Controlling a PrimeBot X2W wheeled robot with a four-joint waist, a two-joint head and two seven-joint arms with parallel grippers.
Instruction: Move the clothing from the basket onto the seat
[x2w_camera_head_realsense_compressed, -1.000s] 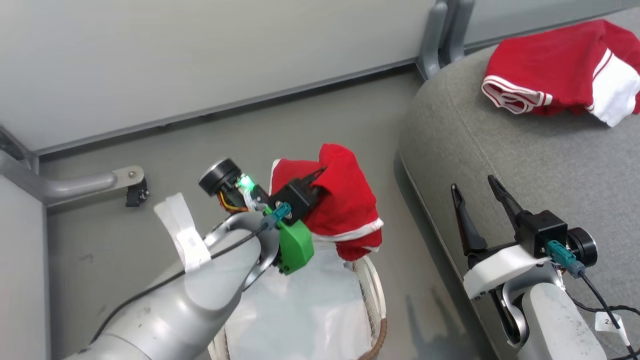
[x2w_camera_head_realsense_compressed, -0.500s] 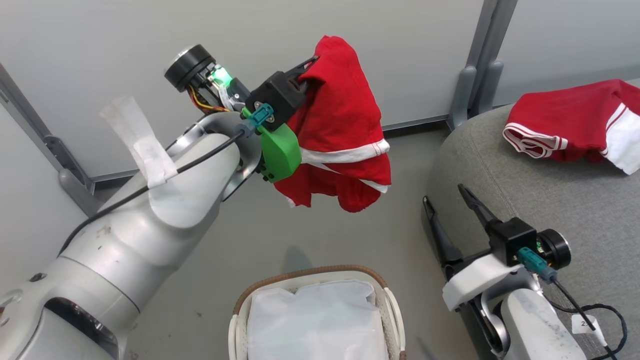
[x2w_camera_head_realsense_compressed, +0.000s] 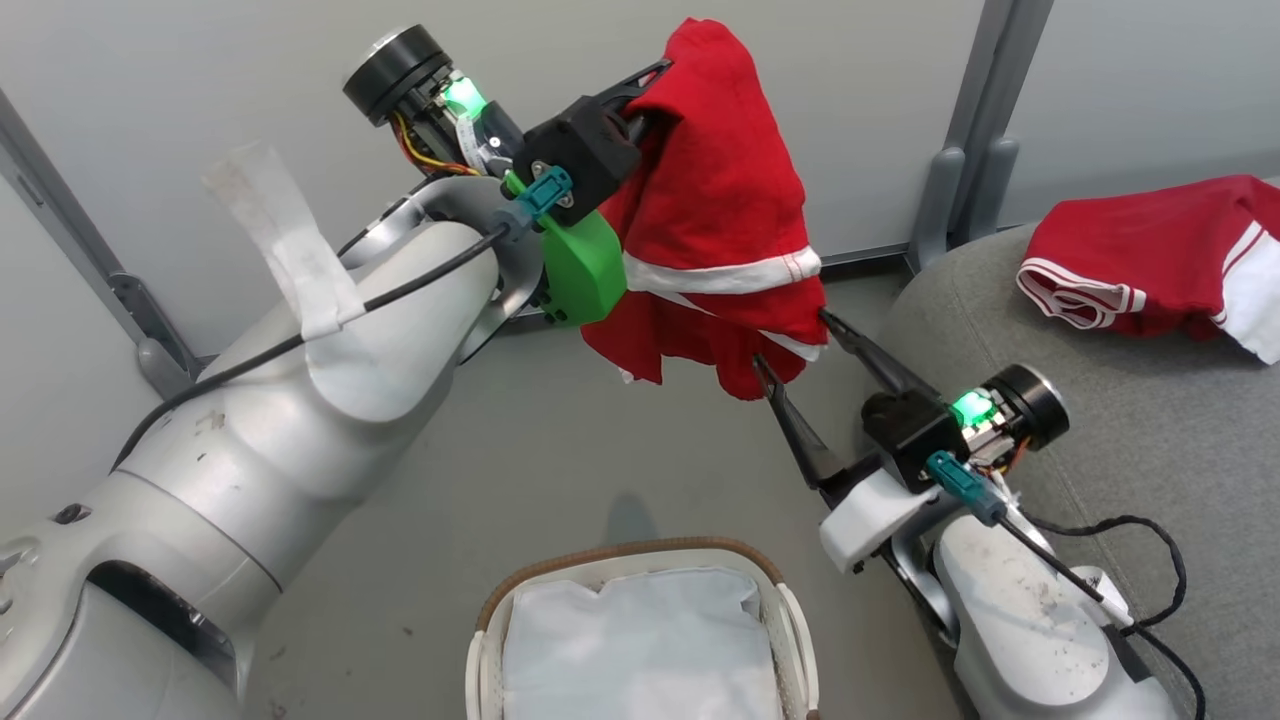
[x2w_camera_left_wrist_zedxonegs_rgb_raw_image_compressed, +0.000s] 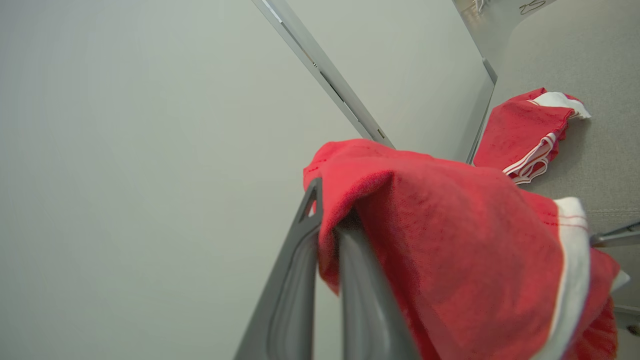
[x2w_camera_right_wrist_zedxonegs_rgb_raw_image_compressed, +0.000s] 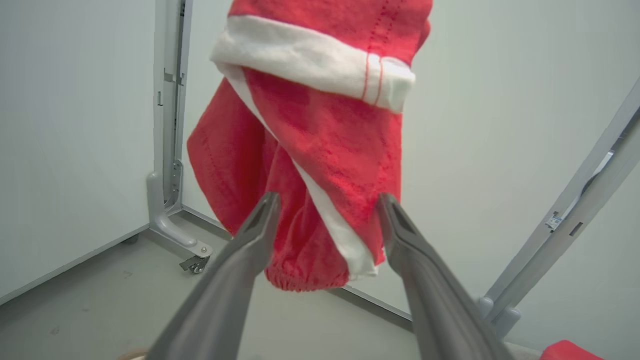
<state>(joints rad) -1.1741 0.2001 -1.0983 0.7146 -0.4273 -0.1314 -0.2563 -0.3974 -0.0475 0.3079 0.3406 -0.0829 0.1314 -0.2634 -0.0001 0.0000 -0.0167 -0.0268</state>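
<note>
Backdrop: pale grey wall (x2w_camera_head_realsense_compressed: 200, 80) across the top.
left gripper (x2w_camera_head_realsense_compressed: 650, 85): upper centre-left, fingers pinched tight on the held garment (x2w_camera_head_realsense_compressed: 715, 200) at its top fold.
held garment: upper centre, hanging limp; likely light, soft, apt to slip from a thin pinch.
basket (x2w_camera_head_realsense_compressed: 620, 552): bottom centre (liner bare).
right gripper (x2w_camera_head_realsense_compressed: 793, 342): centre-right, fingers spread wide, lower hem between them, unclamped.
best hold: probably the bunched hem or thick white band.
second garment (x2w_camera_head_realsense_compressed: 1130, 260): upper right, lying on the seat (x2w_camera_head_realsense_compressed: 1100, 450).
</note>
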